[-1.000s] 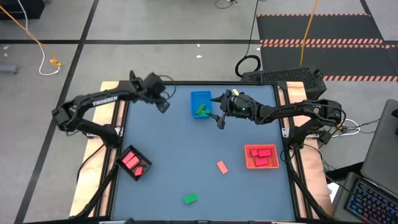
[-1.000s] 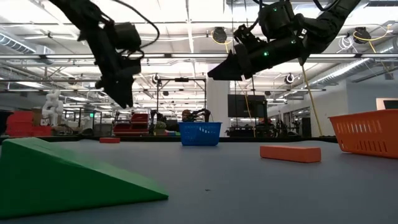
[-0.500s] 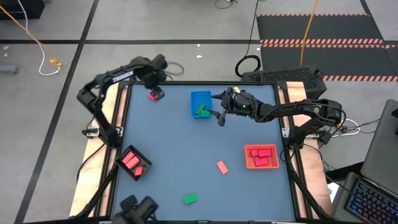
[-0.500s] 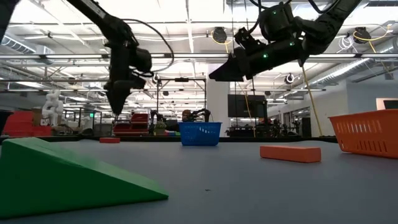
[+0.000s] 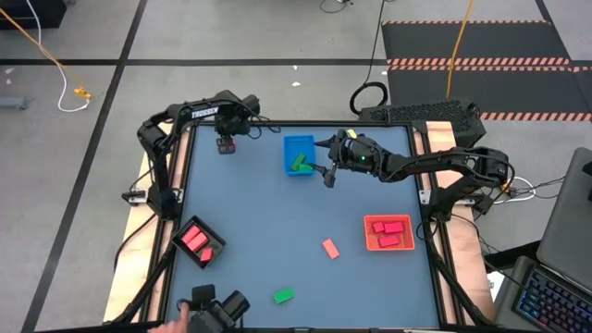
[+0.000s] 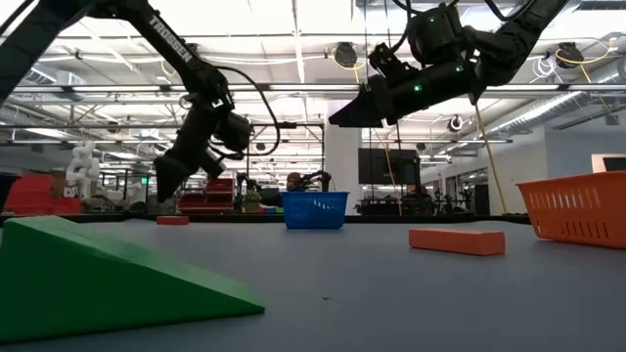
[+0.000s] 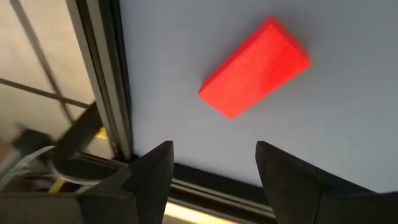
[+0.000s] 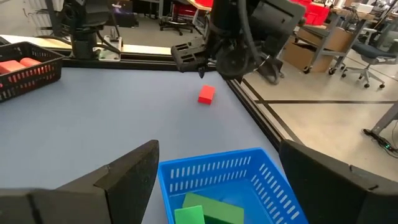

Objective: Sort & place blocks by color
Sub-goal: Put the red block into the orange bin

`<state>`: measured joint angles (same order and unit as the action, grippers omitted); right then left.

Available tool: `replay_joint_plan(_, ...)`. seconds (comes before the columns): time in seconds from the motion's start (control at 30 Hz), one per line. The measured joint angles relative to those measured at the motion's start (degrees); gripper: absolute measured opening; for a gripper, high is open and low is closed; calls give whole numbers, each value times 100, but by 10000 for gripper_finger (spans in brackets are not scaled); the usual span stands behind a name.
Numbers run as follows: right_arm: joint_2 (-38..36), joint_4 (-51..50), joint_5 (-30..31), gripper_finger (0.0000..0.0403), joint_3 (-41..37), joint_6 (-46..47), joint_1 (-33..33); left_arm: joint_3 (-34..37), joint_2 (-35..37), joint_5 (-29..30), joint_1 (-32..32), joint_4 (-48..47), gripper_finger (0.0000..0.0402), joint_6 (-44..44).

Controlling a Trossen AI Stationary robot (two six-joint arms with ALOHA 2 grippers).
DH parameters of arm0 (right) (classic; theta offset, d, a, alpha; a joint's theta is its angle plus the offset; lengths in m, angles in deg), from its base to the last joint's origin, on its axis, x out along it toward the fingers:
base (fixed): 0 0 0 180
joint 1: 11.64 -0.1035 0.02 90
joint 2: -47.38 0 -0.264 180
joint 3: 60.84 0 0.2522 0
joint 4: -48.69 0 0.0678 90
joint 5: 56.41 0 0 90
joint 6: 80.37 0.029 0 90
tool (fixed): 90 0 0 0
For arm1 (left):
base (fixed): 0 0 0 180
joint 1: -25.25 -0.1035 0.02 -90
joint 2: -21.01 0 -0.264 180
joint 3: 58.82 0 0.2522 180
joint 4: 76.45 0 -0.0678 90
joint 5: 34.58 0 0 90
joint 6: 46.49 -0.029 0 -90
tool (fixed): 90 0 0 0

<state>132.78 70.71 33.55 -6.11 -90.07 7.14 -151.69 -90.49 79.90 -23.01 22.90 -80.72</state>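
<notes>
Left gripper (image 5: 225, 135): at table's 11 o'clock corner, jaws spread, empty.
Pink block (image 7: 254, 67): on table just ahead of those jaws, long axis diagonal to them.
Nearer arm: left.
Right gripper (image 5: 326, 176): jaws spread, empty, beside blue tray (image 5: 288, 144).
Blue tray: green blocks (image 5: 301, 163).
Black tray (image 5: 184, 248): pink blocks.
Red tray (image 5: 388, 245): salmon blocks.
Loose: salmon block (image 5: 330, 248), green wedge (image 5: 283, 296), toward 6 o'clock.

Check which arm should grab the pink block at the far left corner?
Left. Its hand hangs open right above the pink block, which is clear in its wrist view. The right hand hangs open by the blue tray, farther off.
</notes>
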Motion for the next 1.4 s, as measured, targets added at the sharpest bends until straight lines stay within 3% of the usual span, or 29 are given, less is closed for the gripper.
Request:
replay_joint_plan(0.5, 0, -1, 0, 325, 0, -17, 0, 28, -158, 143, 557, 202, 230, -2077)
replay_joint_plan(0.8, 0, -46, -2, 325, 0, -4, 0, 176, -180, 157, 547, 148, 230, -2385)
replay_joint_plan(1.0, 0, -46, -2, 325, 0, -2, 0, 619, -180, 584, 560, 772, 230, -2535)
replay_joint_plan(1.4, 0, -46, -2, 325, 0, -11, 0, 978, -180, 542, 558, 1213, 230, -3017)
